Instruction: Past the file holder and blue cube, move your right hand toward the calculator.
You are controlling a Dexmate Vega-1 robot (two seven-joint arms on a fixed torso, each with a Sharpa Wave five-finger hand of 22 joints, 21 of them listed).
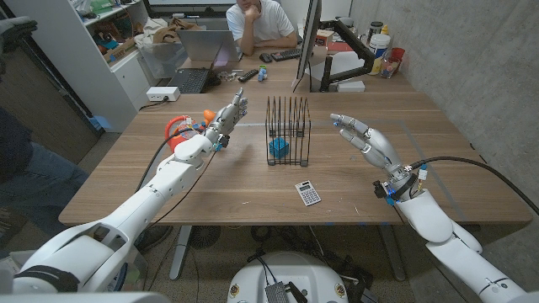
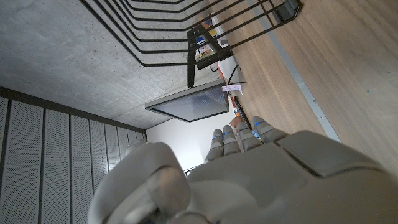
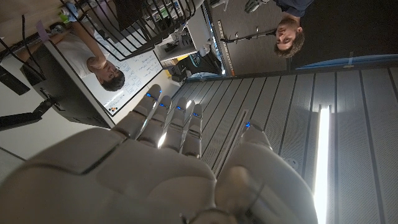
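A black wire file holder [image 1: 288,130] stands at the table's middle, with a blue cube [image 1: 278,148] in its near left part. The holder's wires [image 2: 180,31] also show in the left wrist view. A grey calculator [image 1: 308,194] lies nearer the front edge. My right hand [image 1: 367,141] hovers part open to the right of the holder, fingers slightly curled, holding nothing; the calculator is nearer and to its left. My left hand [image 1: 227,114] is raised left of the holder, fingers together and straight, empty. Each wrist view shows its own hand's palm side.
An orange and red object [image 1: 178,128] lies by my left forearm. A monitor [image 1: 307,42], laptop [image 1: 200,52] and clutter line the far edge, where a person [image 1: 261,21] sits. Another person [image 1: 25,168] is at the left. A cable [image 1: 472,162] trails from my right wrist.
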